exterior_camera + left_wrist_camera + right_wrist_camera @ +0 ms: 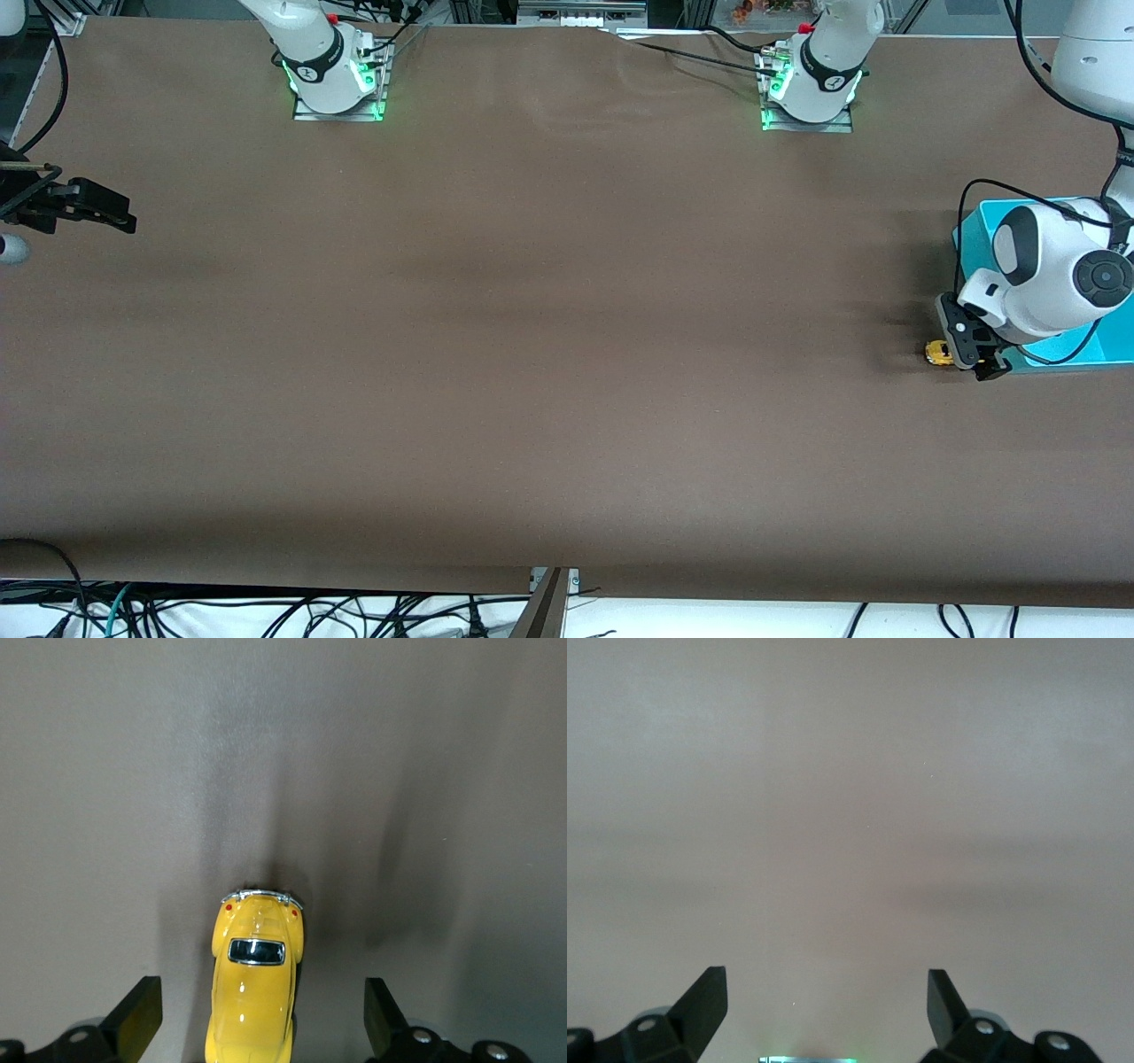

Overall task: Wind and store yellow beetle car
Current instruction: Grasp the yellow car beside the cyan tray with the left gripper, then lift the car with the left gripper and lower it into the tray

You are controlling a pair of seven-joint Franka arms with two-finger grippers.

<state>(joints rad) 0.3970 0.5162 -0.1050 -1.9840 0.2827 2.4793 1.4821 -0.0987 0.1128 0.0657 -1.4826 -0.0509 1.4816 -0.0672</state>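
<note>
Low over the bench point(549, 354), left claw point(257, 1023) spread wide astride yellow beetle car point(254, 988), gripping nothing, beside teal box point(979, 226), right claw point(826, 1010) waiting, open, empty, at the right arm's end.

Brown table covering point(532, 354) spanning the view, turquoise box point(979, 226) at the left arm's end of the table, tangled black cables point(266, 611) below the table's near edge

Upright yellow beetle car point(252, 992) on table
</note>
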